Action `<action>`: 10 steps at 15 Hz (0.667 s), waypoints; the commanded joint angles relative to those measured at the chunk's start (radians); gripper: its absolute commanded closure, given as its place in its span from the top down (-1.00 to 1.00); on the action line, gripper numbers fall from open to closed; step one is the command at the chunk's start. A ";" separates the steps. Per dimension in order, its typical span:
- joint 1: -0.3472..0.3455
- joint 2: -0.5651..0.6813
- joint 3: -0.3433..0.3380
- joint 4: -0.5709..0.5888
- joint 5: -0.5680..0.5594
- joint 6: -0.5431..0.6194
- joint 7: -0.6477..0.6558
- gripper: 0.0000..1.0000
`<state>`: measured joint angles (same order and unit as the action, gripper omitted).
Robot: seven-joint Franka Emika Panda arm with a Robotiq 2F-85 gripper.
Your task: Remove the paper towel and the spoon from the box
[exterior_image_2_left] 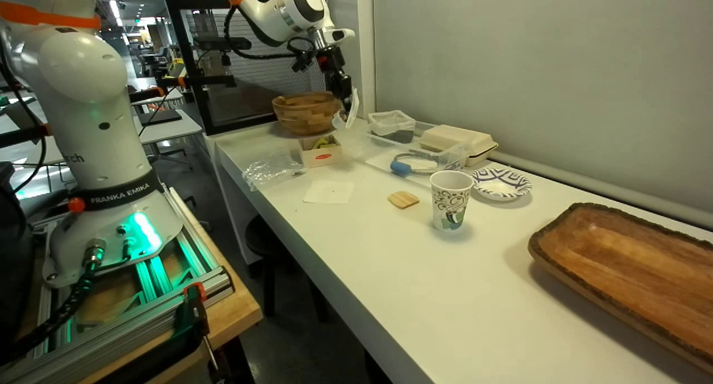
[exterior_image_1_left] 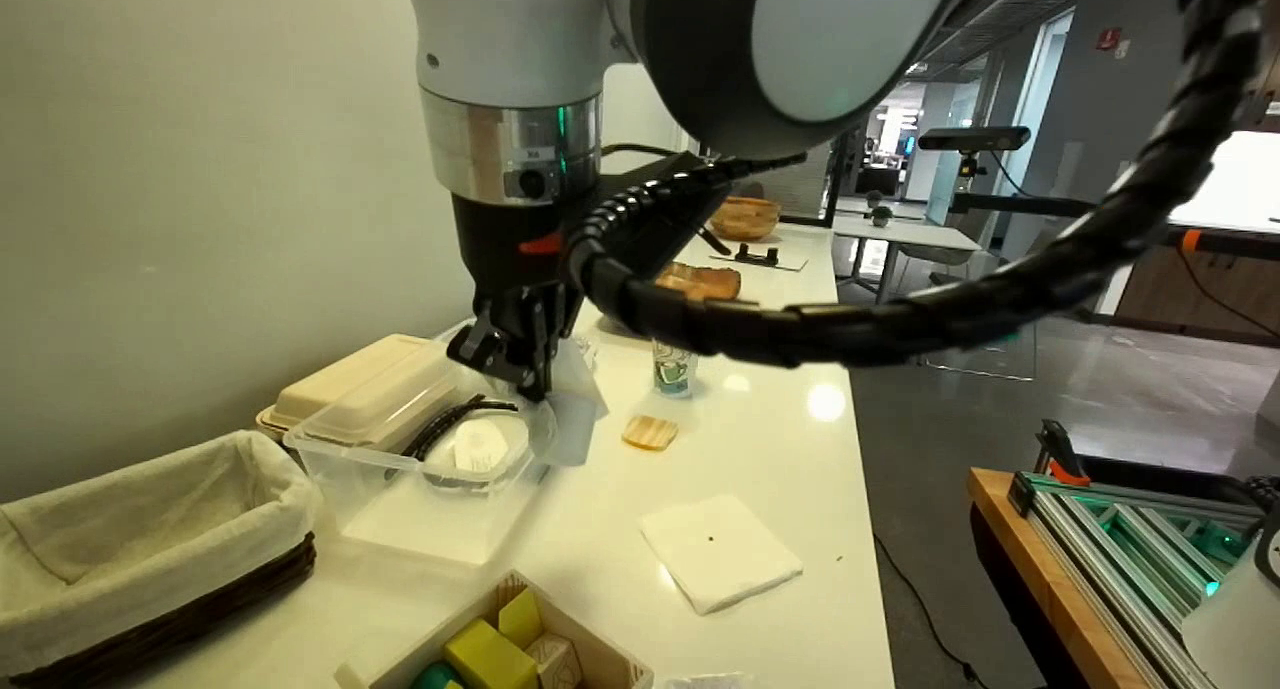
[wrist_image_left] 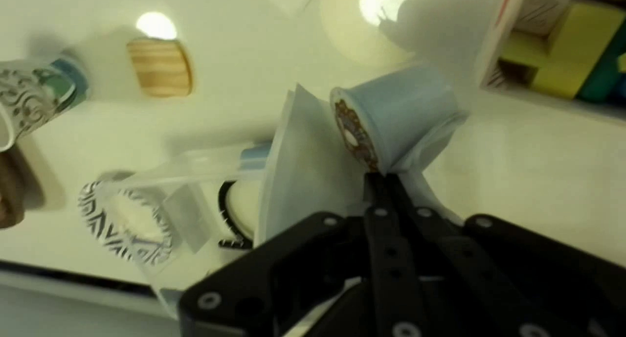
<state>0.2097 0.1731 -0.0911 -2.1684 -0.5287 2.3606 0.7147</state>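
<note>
**White paper towel (wrist_image_left: 313, 156) pinched in the black gripper (wrist_image_left: 383, 178)**

The jaws are pressed together on a crease of the paper towel, which spreads to both sides in thin, pale folds. Against it, in the wrist view, sits a smooth bluish-white cylinder (wrist_image_left: 411, 117) with ornate brown ringing its round end; whether it is part of the paper I cannot tell. There the towel appears between the clear plastic tub (exterior_image_1_left: 400, 504) and the low tan box (exterior_image_2_left: 308, 159), outside both. The box is flat-sided, with a red oval mark too small to read and chunky yellow-green blocks (exterior_image_1_left: 490, 654) inside.

On the glossy white counter (exterior_image_2_left: 379, 244) lie a flat square napkin (exterior_image_1_left: 730, 559) and a rounded wooden tile (exterior_image_1_left: 650, 432), striped light and dark. A paper cup (exterior_image_2_left: 450, 205) stands upright, printed with grey scrolls; near it is a plate (exterior_image_2_left: 501, 183) with a blue lattice border. Wrinkled cloth lines the dark wicker basket (exterior_image_1_left: 150, 519) just beside the tub.

White capitals on the black collar (exterior_image_2_left: 125, 193) above the arm's base (exterior_image_2_left: 117, 233) spell FRANKA EMIKA; higher up, only "rch" shows on the white shell (exterior_image_2_left: 94, 116).
</note>
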 commanded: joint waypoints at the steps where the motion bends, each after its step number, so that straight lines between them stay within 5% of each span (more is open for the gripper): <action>1: -0.041 0.002 -0.003 0.031 -0.196 0.042 0.027 -0.99; 10: -0.133 0.119 -0.024 0.054 -0.403 0.312 0.064 -0.99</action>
<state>0.0876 0.2431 -0.1083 -2.1214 -0.8840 2.6055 0.7353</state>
